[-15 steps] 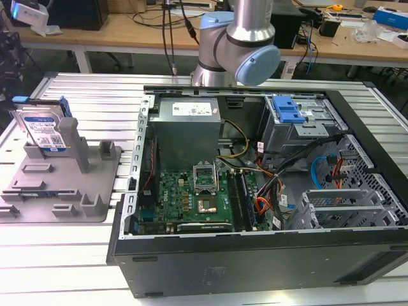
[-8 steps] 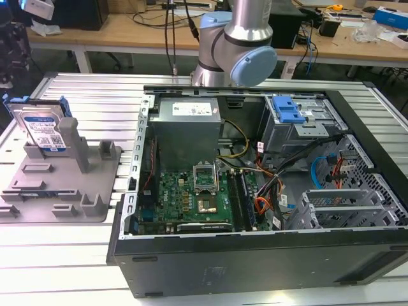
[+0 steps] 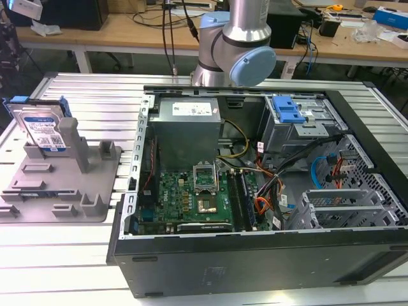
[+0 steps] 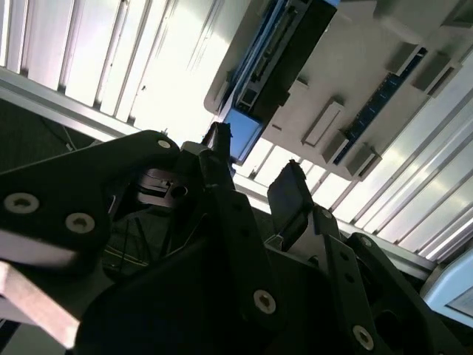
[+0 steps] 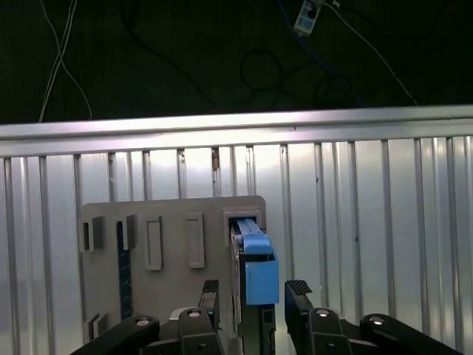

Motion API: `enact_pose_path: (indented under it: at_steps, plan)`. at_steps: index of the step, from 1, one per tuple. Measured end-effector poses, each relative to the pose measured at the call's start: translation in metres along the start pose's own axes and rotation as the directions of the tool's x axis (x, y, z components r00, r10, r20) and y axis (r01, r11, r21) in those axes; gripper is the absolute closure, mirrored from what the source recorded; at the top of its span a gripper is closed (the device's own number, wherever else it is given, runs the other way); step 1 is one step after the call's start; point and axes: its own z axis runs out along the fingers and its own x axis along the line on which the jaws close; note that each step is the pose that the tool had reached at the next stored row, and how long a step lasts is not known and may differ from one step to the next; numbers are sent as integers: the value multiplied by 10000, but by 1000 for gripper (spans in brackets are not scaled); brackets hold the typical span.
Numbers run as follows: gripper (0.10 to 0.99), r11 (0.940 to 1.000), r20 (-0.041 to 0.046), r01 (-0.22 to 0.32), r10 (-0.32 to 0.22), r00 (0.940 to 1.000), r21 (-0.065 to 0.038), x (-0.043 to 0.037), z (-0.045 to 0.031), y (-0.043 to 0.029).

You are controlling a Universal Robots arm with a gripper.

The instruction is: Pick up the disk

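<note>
A silver disk stands on edge in a slot at one end of a grey holder. It has not been picked up. The task looks to be at the approach stage, with both the grasp and the lift left to do. The holder is a matte grey plastic tray with upright posts and shallow rectangular pockets, and it lies on a counter of ribbed, shiny aluminium slats. The disk is flat and rectangular, of bare metal, with a white-and-blue paper label on its face and blue plastic rails along its sides. The first wrist view looks down on the holder, where the disk shows edge-on as a thin dark strip capped by a boxy blue rail end. The robot's hand hangs above the holder, its two black bolted fingers spread apart and gripping nothing. The blue rail end lines up with the gap between them, and no contact shows. In the second wrist view the open hand sits clear of the disk and holder. Beside the holder, on the exterior view's right, an open black metal computer case shows a green circuit board and bundled wires.
</note>
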Motion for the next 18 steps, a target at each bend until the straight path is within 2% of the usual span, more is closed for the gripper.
enact_pose_path:
  at_steps: [8, 12, 18]
  plan:
    - [604, 10000, 1, 0, 0, 10000, 1, -2, 33, -35]
    - [604, 10000, 0, 0, 0, 10000, -1, -2, 73, -41]
    - [604, 10000, 0, 1, -1, 10000, 0, -39, 116, -41]
